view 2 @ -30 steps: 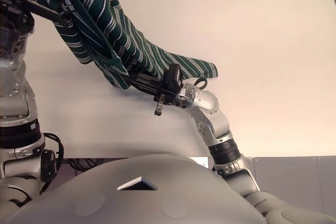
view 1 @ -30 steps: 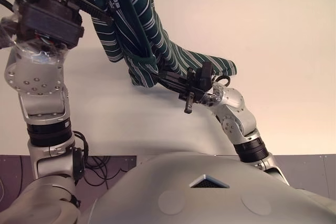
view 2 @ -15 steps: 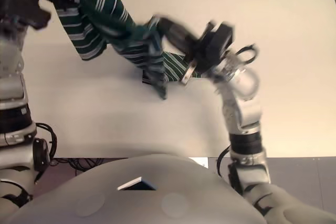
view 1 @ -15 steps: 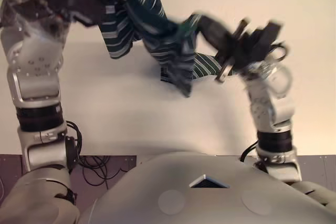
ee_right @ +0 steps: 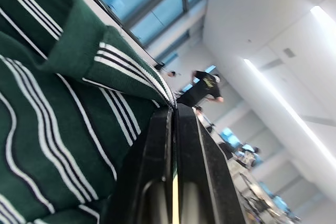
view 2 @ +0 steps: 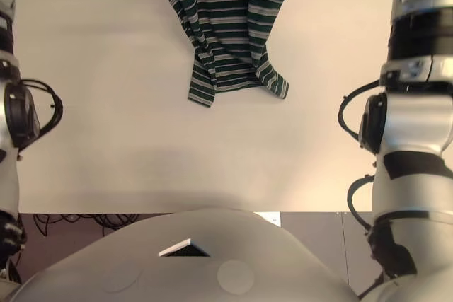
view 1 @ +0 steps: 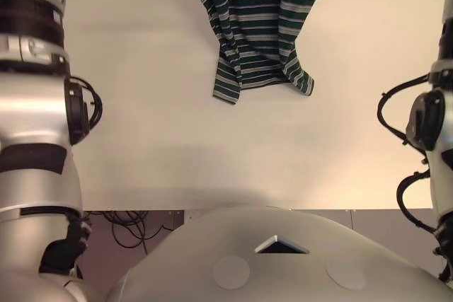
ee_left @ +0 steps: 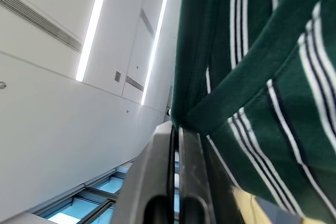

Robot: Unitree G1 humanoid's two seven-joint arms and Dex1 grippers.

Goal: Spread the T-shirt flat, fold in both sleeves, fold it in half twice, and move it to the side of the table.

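The green T-shirt [view 1: 255, 26] with white stripes hangs down from the upper edge of the eye views, spread wide between my two raised arms. Its lower end, bunched and creased, reaches the pale table [view 1: 177, 153] near the middle. In the left wrist view my left gripper [ee_left: 176, 129] is shut on a folded edge of the T-shirt [ee_left: 252, 77]. My right gripper [ee_right: 172, 109] is likewise shut on a hemmed edge of the T-shirt [ee_right: 52, 129], with the fabric pinched between its dark fingers [ee_right: 157, 156].
My forearms stand upright at the table's left side [view 1: 35, 104] and right side [view 1: 432, 118]. The table's front edge [view 1: 212, 208] runs close to me, with loose cables [view 1: 127, 221] hanging below it on the left.
Both arms have swung apart, the right one also up. The shirt, bunched between the grippers low over the table a second ago, now hangs stretched wide with its lower end trailing on the table.
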